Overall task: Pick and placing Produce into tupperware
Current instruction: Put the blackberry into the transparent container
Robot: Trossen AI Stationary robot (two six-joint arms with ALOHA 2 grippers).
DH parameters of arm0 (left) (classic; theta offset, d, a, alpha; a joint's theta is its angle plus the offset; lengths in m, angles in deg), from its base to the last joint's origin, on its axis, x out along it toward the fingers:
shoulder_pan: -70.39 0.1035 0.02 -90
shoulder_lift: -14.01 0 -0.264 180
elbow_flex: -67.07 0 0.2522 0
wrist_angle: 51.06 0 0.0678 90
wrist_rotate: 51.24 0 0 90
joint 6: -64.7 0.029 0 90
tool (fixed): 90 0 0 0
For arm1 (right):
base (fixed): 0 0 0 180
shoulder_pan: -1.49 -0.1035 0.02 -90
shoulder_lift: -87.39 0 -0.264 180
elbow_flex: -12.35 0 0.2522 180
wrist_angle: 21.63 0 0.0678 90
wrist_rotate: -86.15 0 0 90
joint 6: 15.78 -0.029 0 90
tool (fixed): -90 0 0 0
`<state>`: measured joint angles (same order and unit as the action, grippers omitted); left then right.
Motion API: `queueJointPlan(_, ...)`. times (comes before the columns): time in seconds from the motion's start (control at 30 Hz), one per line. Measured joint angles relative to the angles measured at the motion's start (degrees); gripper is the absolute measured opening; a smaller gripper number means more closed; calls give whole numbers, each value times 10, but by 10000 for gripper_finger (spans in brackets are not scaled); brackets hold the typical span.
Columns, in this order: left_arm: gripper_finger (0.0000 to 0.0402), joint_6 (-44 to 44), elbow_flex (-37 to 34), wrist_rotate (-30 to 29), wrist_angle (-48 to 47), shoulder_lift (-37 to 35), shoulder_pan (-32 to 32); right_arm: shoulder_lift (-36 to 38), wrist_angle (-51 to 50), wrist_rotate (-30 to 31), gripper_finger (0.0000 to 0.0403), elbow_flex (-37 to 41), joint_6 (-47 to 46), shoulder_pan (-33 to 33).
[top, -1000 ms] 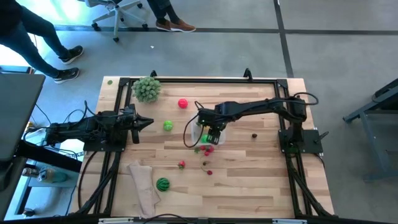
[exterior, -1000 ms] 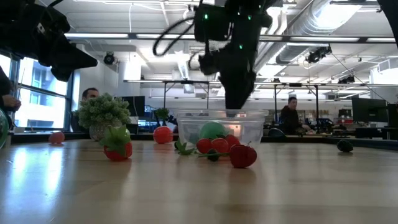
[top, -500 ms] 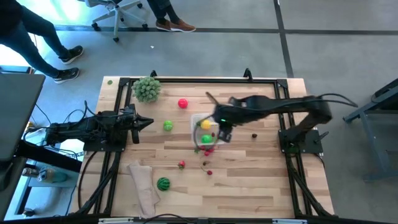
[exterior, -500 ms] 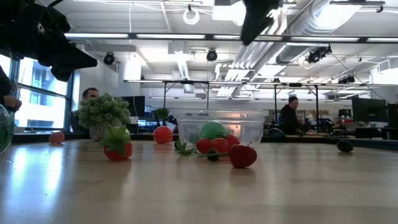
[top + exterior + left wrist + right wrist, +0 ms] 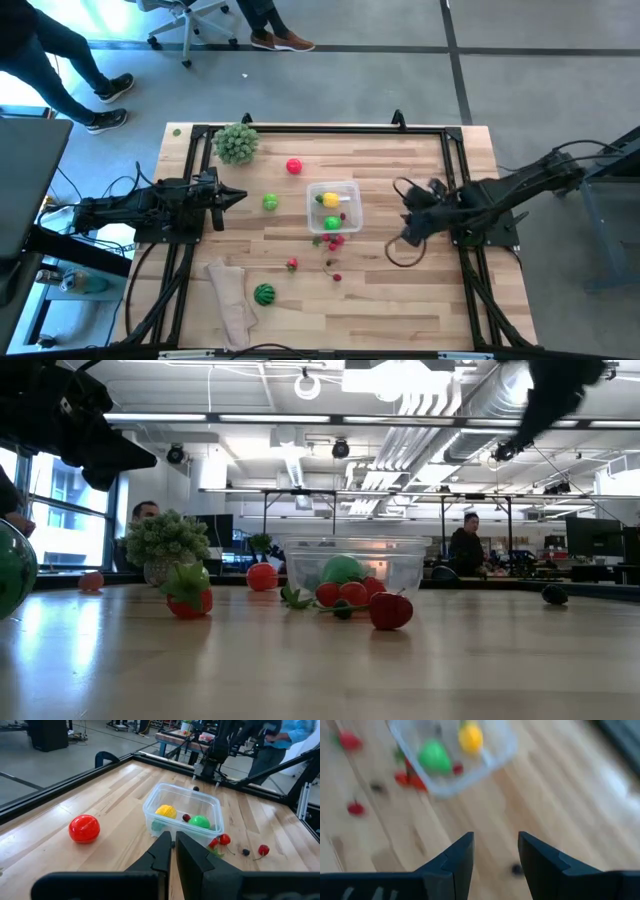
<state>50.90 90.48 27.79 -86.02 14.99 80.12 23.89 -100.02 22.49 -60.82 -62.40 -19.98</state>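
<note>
1. The right tool (image 5: 410,232) is hanging over the right part of the tabletop (image 5: 400,300), well apart from the tupperware (image 5: 334,206). Its two fingers are standing apart with nothing between them, so it is released and empty.
2. The left tool (image 5: 238,195) is waiting at the left side of the tabletop, clenched on nothing, its tip pointing toward the green fruit (image 5: 270,202).
3. The tupperware is sitting near the middle of the tabletop. It is already holding a yellow piece (image 5: 165,811), a green piece (image 5: 201,821) and a small dark red one (image 5: 186,818).
4. The step in hand, as I am judging it, is going for the next piece. The small dark berry (image 5: 517,868) is lying just ahead of the right tool, close between its fingers in the right wrist view, so it is looking like the nearest target.
5. To do this well, the tool should be coming straight down with the berry centred between the fingers. The berry is tiny and round, so it may be rolling away if one finger is touching it first.
6. The tupperware is nearly square, so it is having no clear long axis. Its sides are lying slightly turned against the tabletop edges, and its mouth is facing up.
7. Red pieces (image 5: 333,240) are lying just beside the tupperware's near side; the striped watermelon ball (image 5: 262,295) is lying far off, near the beige cloth (image 5: 230,298).
</note>
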Motion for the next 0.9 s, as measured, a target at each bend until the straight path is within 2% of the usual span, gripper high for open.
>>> queueJointPlan(0.17,17,0,0,0,0,0,0,49,39,-45,144,115,-50,-20)
queueJointPlan(0.4,17,0,0,0,0,0,0,56,73,-70,144,212,30,-10)
queueJointPlan(0.6,17,0,0,0,0,0,0,53,79,-82,144,232,-15,36)
queueJointPlan(0.8,17,0,0,0,0,0,0,53,104,-156,144,232,-60,106)
queueJointPlan(0.9,17,0,0,0,0,0,0,53,122,-159,146,232,-123,140)
